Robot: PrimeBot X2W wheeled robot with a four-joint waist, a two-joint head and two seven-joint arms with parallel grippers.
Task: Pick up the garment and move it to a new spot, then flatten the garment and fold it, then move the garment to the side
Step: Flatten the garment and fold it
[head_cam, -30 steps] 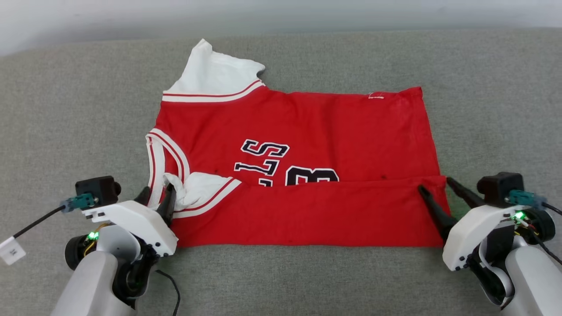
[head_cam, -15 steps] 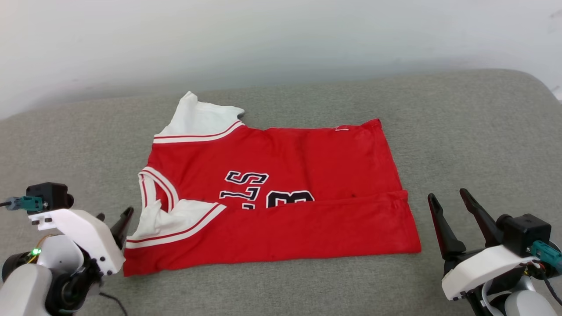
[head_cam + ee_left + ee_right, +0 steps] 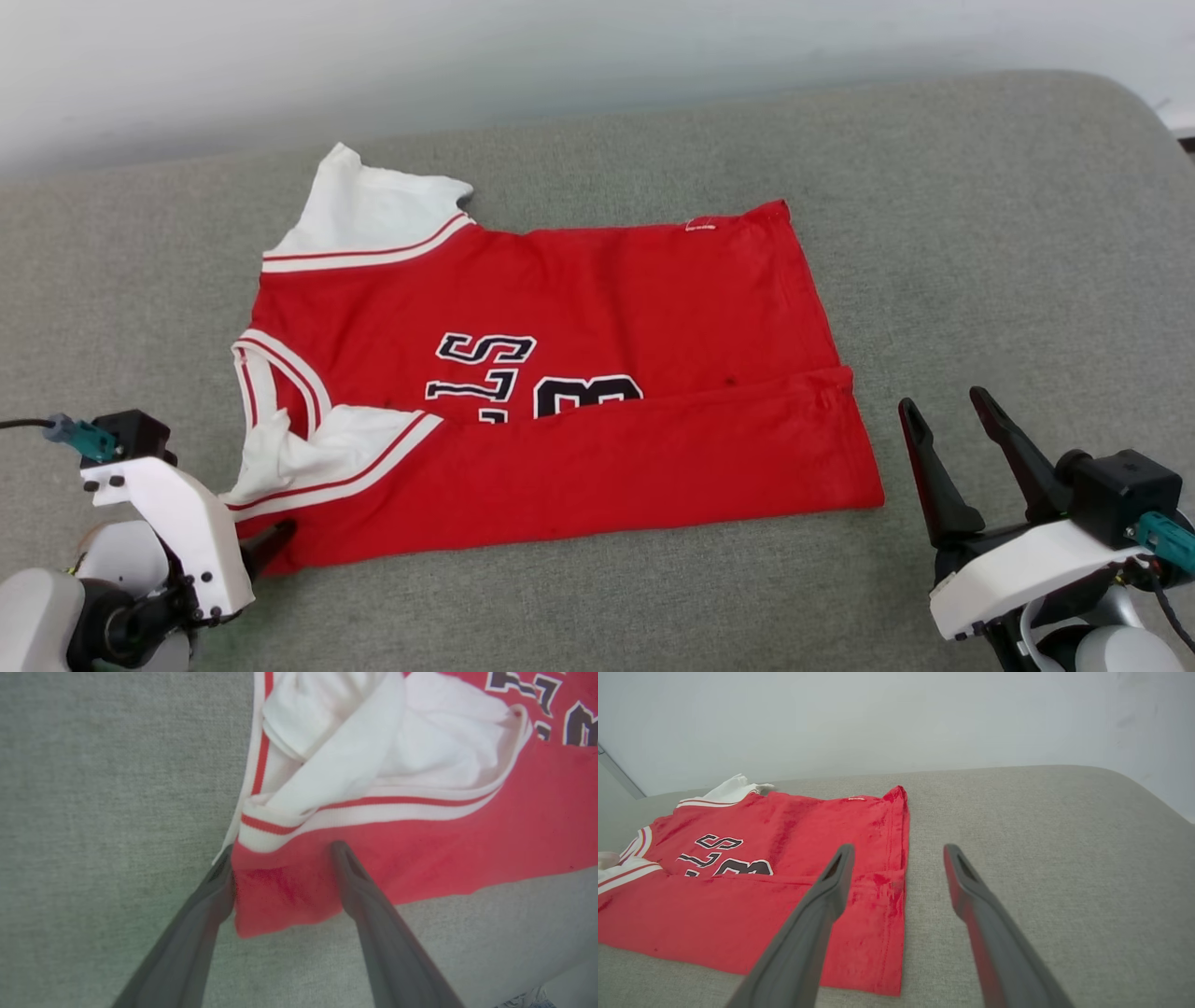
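Observation:
The garment [image 3: 579, 299], a red jersey with white sleeves and black letters, lies flat on the grey cushion, its near strip folded up over the bottom of the lettering. My left gripper [image 3: 271, 541] sits at the garment's near left corner. In the left wrist view it [image 3: 282, 849] is open, its fingers straddling that red corner [image 3: 280, 896] below the bunched white sleeve. My right gripper [image 3: 945, 406] stands open just right of the garment's near right corner, apart from the cloth. In the right wrist view its tips [image 3: 899, 851] hover by the garment's right hem [image 3: 896, 826].
The grey fabric cushion [image 3: 980, 233] stretches well to the right of the garment and curves down at its far right edge [image 3: 1153, 121]. A pale wall [image 3: 560, 56] runs behind it. Free cushion also lies left of the garment [image 3: 112, 280].
The head camera has shifted. Both grippers have stayed open; the right has risen and the left has moved to the garment's near left corner. The fold stays in place.

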